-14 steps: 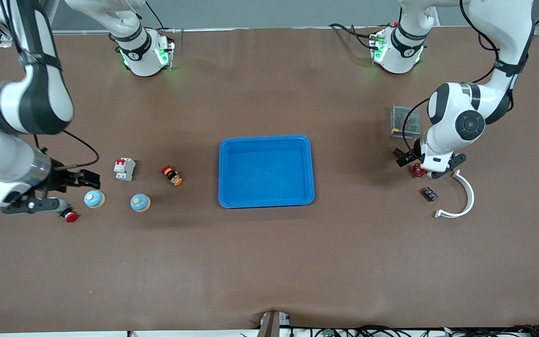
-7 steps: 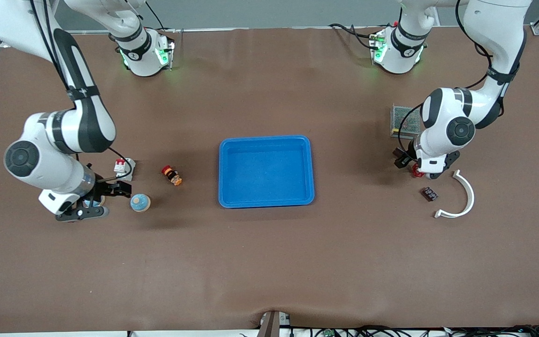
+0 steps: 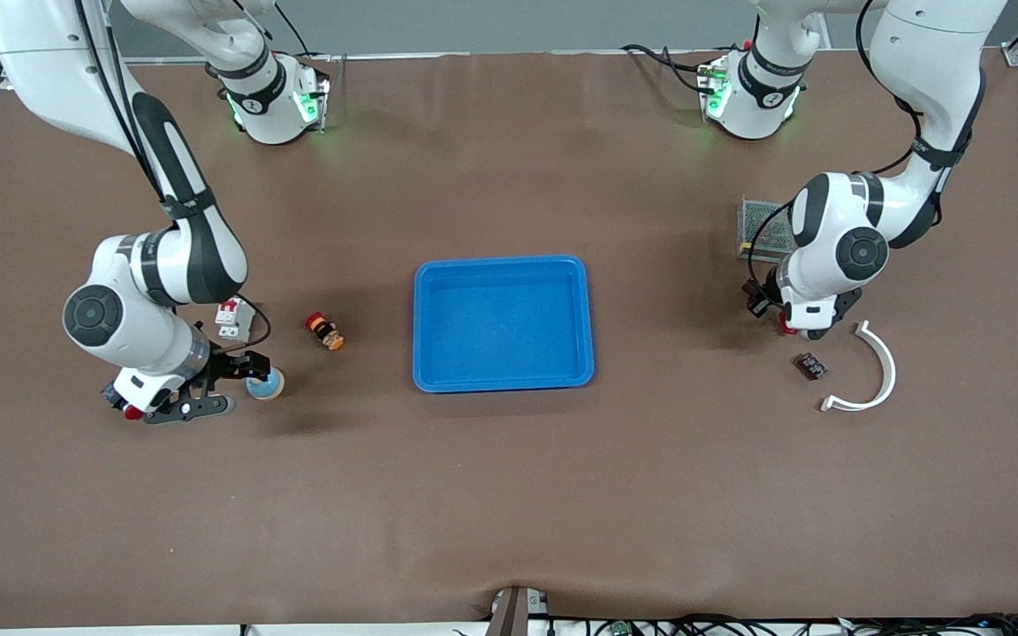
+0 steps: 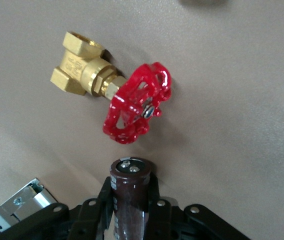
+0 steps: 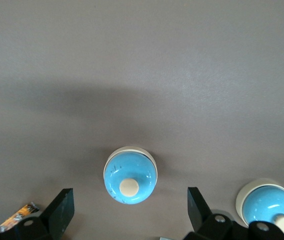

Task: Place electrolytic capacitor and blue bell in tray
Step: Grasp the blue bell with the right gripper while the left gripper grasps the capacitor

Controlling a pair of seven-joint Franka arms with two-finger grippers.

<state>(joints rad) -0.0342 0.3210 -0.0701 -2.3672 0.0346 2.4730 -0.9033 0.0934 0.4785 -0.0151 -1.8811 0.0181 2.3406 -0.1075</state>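
The right gripper (image 3: 242, 374) hangs low at the right arm's end of the table, fingers (image 5: 59, 212) spread wide with a blue bell (image 5: 130, 175) framed in the gap between them, not touching either one. A second blue bell (image 5: 268, 206) sits just beside it, mostly hidden under the wrist in the front view. From the first bell, a white circuit breaker (image 3: 232, 318) lies at about eleven o'clock and a small red-and-orange push button (image 3: 324, 331) at about two. The empty blue tray (image 3: 503, 265) rests mid-table.

At the left arm's end, the left gripper (image 4: 130, 200) is clamped on the brown electrolytic capacitor (image 4: 129, 192), with a brass valve with a red handwheel (image 4: 116, 97) on the table just past the capacitor's tip; whether the capacitor is lifted, I can't tell. A metal mesh box (image 3: 761, 229), a small dark chip (image 3: 810, 365) and a white curved bracket (image 3: 873, 371) lie nearby.
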